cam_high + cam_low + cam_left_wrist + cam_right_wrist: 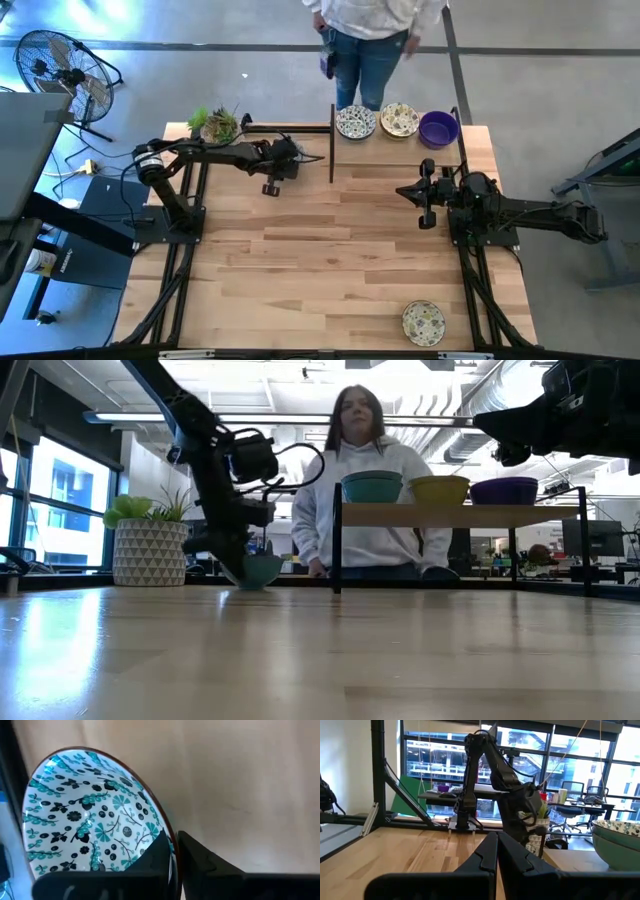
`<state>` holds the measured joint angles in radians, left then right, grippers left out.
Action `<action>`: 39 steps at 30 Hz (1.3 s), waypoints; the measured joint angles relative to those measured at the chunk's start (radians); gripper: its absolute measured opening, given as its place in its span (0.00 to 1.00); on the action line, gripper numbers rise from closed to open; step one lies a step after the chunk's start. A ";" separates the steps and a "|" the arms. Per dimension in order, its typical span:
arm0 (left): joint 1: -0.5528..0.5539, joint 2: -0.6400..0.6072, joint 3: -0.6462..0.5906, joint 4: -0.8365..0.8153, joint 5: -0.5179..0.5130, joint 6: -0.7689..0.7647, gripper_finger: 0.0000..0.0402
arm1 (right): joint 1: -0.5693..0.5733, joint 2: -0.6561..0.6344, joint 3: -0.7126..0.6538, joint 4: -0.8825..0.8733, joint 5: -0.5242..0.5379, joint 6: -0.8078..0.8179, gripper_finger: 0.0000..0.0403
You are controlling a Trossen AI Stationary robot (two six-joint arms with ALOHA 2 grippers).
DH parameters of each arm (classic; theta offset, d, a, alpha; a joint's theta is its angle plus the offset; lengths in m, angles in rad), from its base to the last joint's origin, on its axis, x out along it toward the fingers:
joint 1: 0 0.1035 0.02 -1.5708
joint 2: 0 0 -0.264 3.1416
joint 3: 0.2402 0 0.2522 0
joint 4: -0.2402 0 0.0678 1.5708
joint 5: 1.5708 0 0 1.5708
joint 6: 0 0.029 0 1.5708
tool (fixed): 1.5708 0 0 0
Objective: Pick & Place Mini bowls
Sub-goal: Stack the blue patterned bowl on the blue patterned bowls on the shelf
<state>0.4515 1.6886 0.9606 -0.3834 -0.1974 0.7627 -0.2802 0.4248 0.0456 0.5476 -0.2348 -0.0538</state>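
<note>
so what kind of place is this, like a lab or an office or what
Most likely a robotics lab inside an open-plan office. Two arms are bolted to a wooden table; beyond it show big windows, desks with office chairs, exposed ceiling ducts and a floor fan. A person stands by the shelf.

Bright daylight pours through the windows (530, 765) at twelve o'clock, silhouetting the left arm (215, 480). The table (320, 650) shows pale glare at nine o'clock and blurs up close. The patterned bowl (95, 815) gleams softly.
</note>
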 joint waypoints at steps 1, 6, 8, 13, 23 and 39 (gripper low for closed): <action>-0.011 0.000 0.014 -0.030 0.000 0.000 0.05 | 0.000 0.000 0.000 0.000 0.000 -0.003 0.00; -0.092 0.000 0.066 -0.115 0.000 -0.001 0.03 | 0.000 0.000 0.000 -0.002 0.000 -0.004 0.00; -0.132 -0.001 0.071 -0.121 0.000 -0.004 0.03 | 0.000 0.000 0.000 -0.004 0.000 -0.005 0.00; -0.215 -0.001 0.072 -0.155 0.000 -0.060 0.04 | 0.000 0.000 0.000 -0.005 -0.001 -0.006 0.00; -0.380 -0.002 0.073 -0.203 -0.008 -0.132 0.04 | 0.000 0.000 0.000 -0.005 -0.003 -0.006 0.00; -0.553 -0.002 0.073 0.154 0.025 -0.087 0.04 | 0.000 0.000 0.000 -0.005 -0.003 -0.006 0.00</action>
<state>-0.1015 1.6867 1.0332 -0.2295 -0.1720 0.6757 -0.2803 0.4252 0.0456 0.5426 -0.2379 -0.0594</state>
